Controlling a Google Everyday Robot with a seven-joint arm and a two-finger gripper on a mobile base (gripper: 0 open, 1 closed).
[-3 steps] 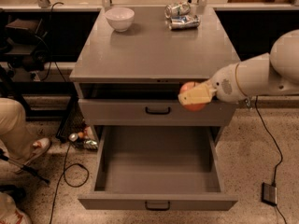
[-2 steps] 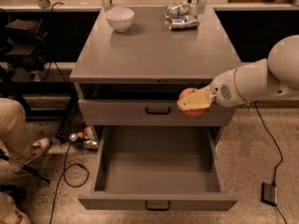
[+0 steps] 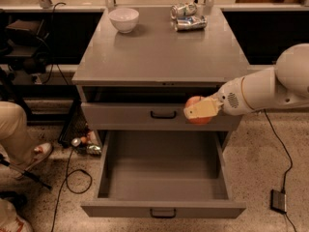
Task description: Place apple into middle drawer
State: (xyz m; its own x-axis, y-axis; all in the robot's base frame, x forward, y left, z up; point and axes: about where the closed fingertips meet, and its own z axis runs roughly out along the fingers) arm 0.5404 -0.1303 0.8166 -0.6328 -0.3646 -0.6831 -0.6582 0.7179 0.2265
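Note:
My gripper [image 3: 199, 111] reaches in from the right on a white arm and is shut on the red-orange apple [image 3: 194, 102]. It holds the apple in the air in front of the upper drawer's face, above the right rear part of the open middle drawer [image 3: 164, 210]. The middle drawer is pulled far out, grey, with a small black handle, and nothing lies in it. A cream finger [image 3: 200, 109] covers most of the apple's front.
A white bowl [image 3: 124, 19] and two crushed cans [image 3: 187, 17] sit at the back of the grey cabinet top [image 3: 159, 52]. The upper drawer [image 3: 163, 115] stands slightly open. A person's leg and shoe [image 3: 21, 139] are at the left; cables and small litter lie on the floor.
The gripper with the apple has dropped a little, from level with the upper drawer's top edge to in front of its face. The drawers have not moved.

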